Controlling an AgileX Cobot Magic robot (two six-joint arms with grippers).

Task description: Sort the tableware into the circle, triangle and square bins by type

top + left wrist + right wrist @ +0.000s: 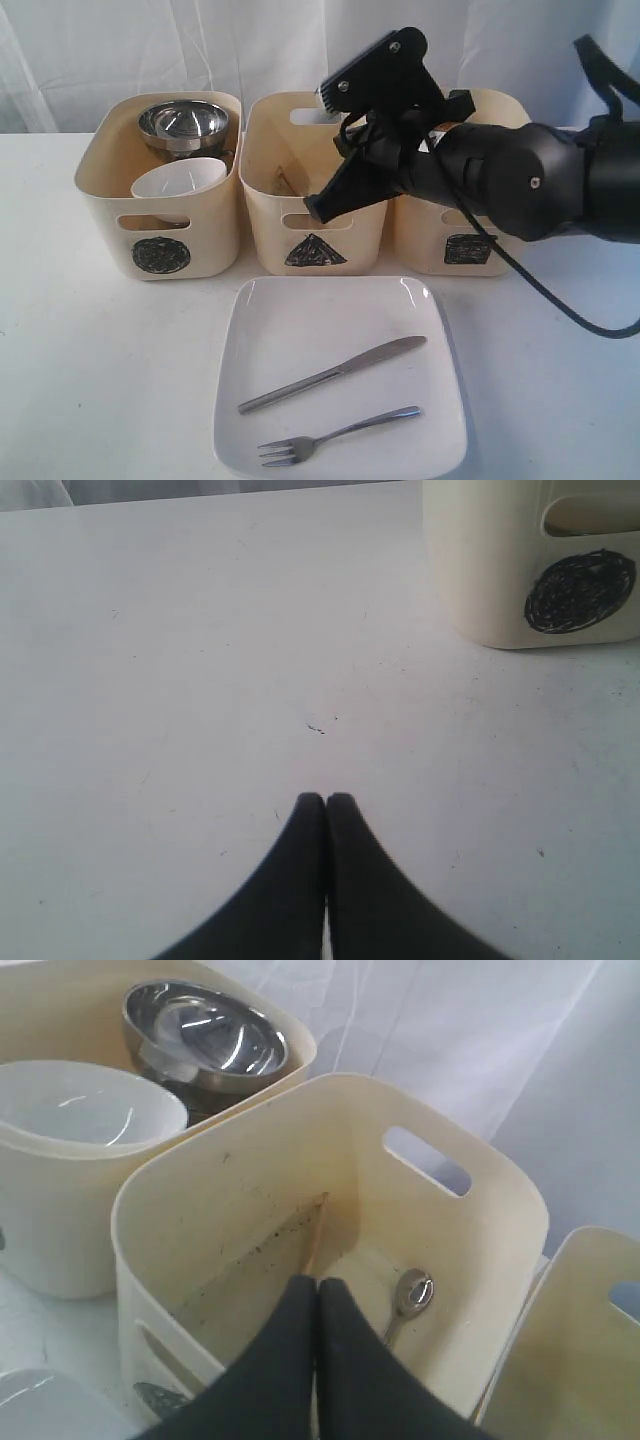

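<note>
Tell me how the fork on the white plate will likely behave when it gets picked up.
The fork looks like polished steel, so probably stiff and slippery. It lies flat on the glossy white plate, so it may skid rather than lift. Its thin handle likely offers little to grip.

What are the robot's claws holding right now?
Nothing. The left gripper is shut over the table, and the right gripper is shut, empty, above the triangle bin.

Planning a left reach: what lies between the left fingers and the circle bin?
Just bare table between left fingers and circle bin, seen in left wrist view.
</note>
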